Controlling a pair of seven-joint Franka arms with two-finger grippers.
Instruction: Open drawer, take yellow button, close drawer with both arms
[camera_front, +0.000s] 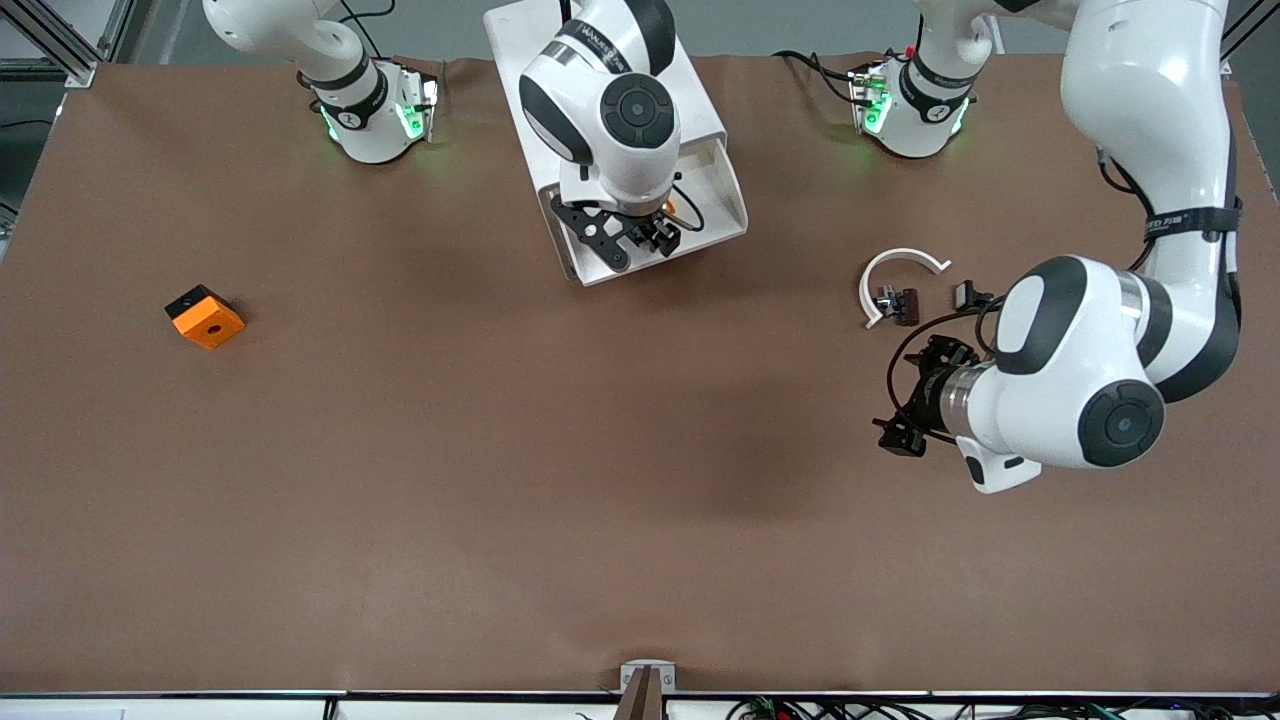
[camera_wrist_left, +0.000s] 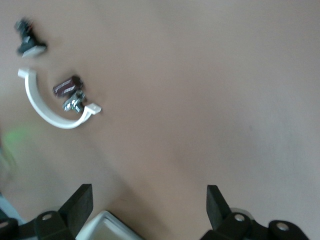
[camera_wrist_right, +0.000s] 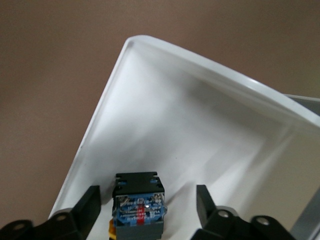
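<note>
My right hand straddles the button inside the open drawer

My right hand (camera_wrist_right: 147, 210) hangs inside the pulled-out drawer (camera_wrist_right: 165, 125) with its fingers spread to either side of the button (camera_wrist_right: 138, 207), not yet touching it. I judge that gap is kept so the fingers can close squarely on its dark body. The button lies on the drawer floor near one side wall, its orange-yellow cap only just showing. The drawer stands out of the white cabinet (camera_front: 520, 60) toward the front camera, which gives me room to reach in from above. My left hand (camera_wrist_left: 150, 212) waits open, high over the bare worktop (camera_front: 500, 450) toward the left arm's end, near a white arc clip (camera_front: 893, 272), presumably kept free for shutting the drawer afterwards. An orange block (camera_front: 205, 316) sits well apart toward the right arm's end.
</note>
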